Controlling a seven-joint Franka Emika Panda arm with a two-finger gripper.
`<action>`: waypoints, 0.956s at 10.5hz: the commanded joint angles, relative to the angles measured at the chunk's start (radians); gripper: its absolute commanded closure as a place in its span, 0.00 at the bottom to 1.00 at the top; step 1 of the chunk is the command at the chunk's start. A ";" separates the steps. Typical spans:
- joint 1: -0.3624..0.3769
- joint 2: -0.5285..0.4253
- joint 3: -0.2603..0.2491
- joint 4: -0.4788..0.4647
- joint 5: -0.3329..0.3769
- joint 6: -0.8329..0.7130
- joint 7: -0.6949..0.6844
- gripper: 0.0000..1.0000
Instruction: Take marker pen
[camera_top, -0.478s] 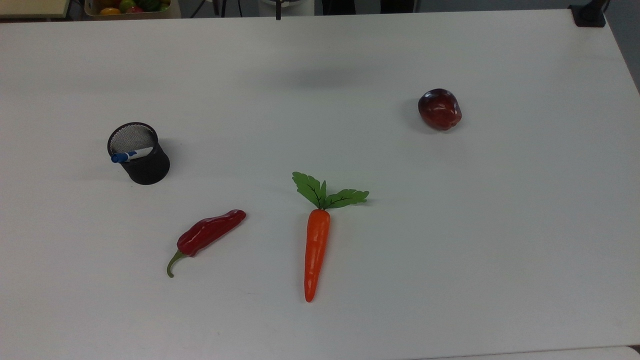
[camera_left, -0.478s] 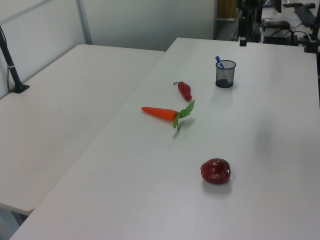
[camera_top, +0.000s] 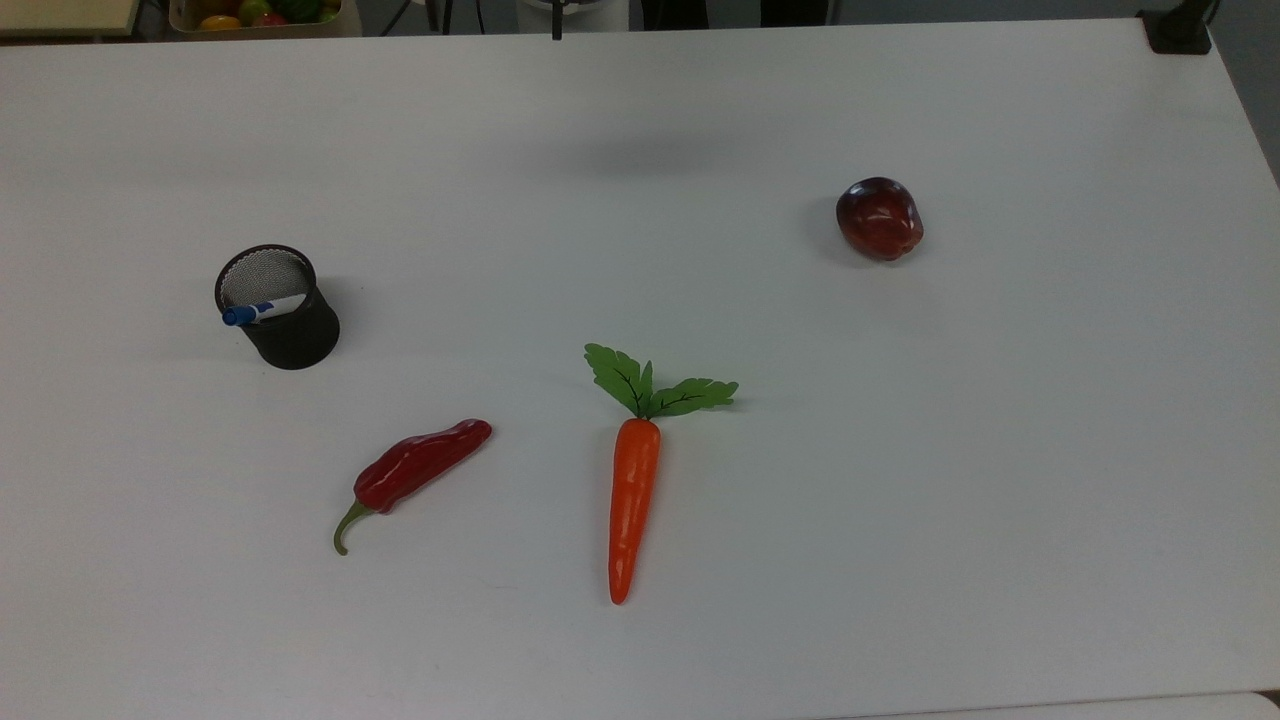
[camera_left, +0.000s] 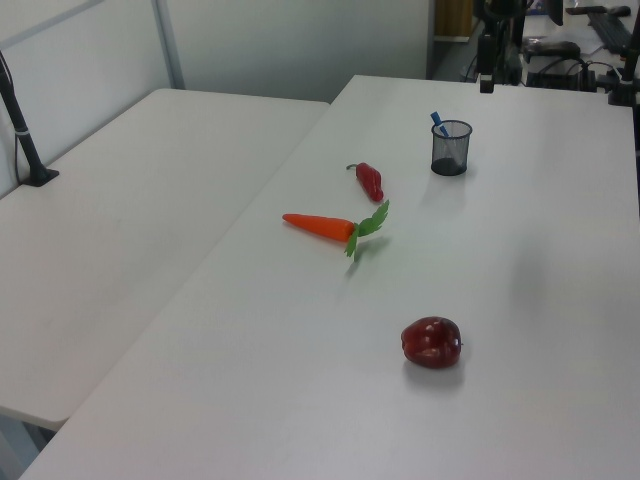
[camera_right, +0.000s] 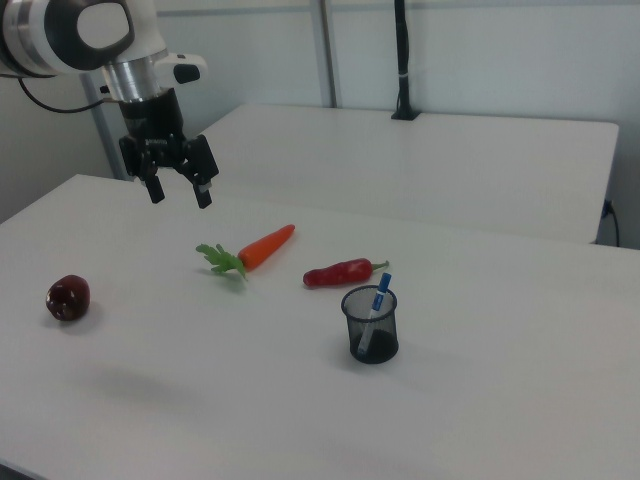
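The marker pen (camera_top: 262, 310) (camera_left: 438, 124) (camera_right: 378, 299), white with a blue cap, stands tilted in a black mesh cup (camera_top: 282, 312) (camera_left: 450, 148) (camera_right: 370, 324), its cap sticking out over the rim. In the right view my gripper (camera_right: 179, 193) hangs open and empty high above the table, up and to the left of the carrot (camera_right: 258, 248) and far from the cup.
An orange carrot (camera_top: 633, 480) (camera_left: 325, 226) with green leaves lies mid-table, a red chili pepper (camera_top: 415, 468) (camera_left: 370, 181) (camera_right: 342, 271) lies between it and the cup, and a dark red apple (camera_top: 879, 218) (camera_left: 431, 341) (camera_right: 68, 297) sits apart. A second white table (camera_left: 120, 190) adjoins.
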 joint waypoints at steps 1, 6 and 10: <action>-0.001 -0.019 -0.008 -0.017 0.019 -0.025 -0.022 0.00; -0.139 0.000 -0.037 0.015 0.022 -0.001 -0.202 0.00; -0.166 0.046 -0.132 0.025 0.029 0.132 -0.287 0.00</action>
